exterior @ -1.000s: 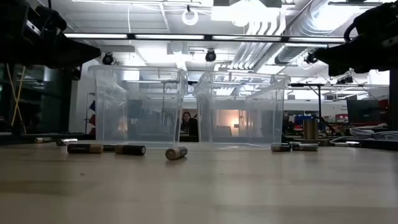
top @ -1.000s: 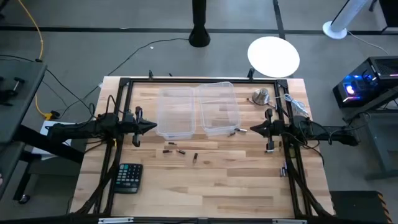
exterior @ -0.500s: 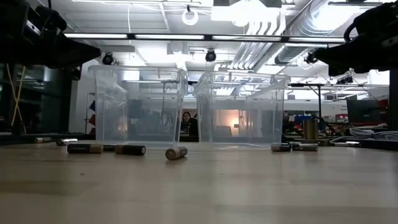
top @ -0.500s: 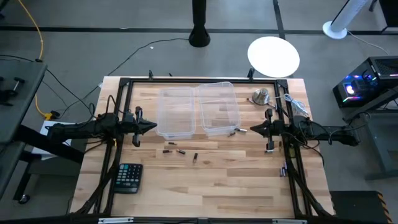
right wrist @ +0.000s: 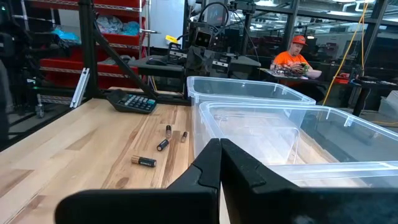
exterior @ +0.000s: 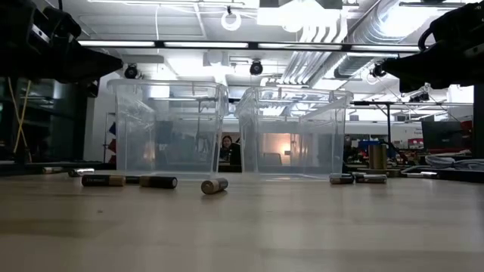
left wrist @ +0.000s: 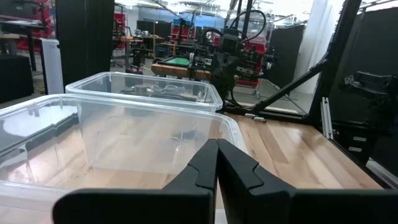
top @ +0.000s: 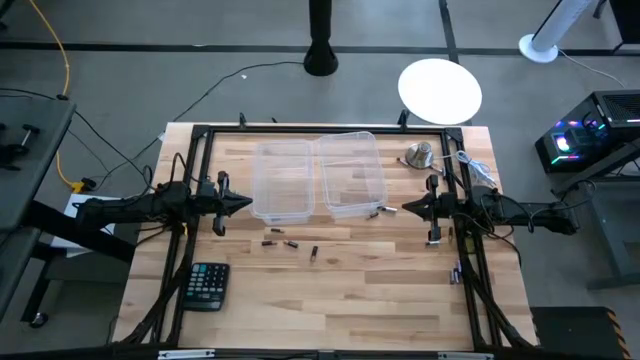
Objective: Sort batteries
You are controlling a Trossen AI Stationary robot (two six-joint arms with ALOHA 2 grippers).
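The high view alone took in the whole wooden table point(top: 330, 290), with a black calculator point(top: 207, 285) near its front left corner and a round silver bell point(top: 418, 154) at the back right. The low view, level with the tabletop, showed the batteries point(exterior: 215, 185) lying on their sides in front of the bins, a few at the left and middle and two more point(exterior: 361, 178) off to the right. The right wrist view added a person in an orange top seated in the room beyond the table.

Two clear plastic bins stood side by side at the table's back middle, touching: the left bin point(top: 279, 181) and the right bin point(top: 351, 173). Nothing could be made out inside either one. From above, the batteries point(top: 281, 242) lay scattered on the bare wood just in front of the bins, one point(top: 314, 254) a little nearer the front, and two point(top: 377, 211) just beside the right bin's front corner.

The left gripper point(top: 243, 203) hung above the table just left of the left bin, fingers point(left wrist: 200, 171) pressed together on nothing. The right gripper point(top: 407, 208) hung just right of the right bin, likewise clenched and empty, fingers point(right wrist: 208, 168) meeting at the tips.
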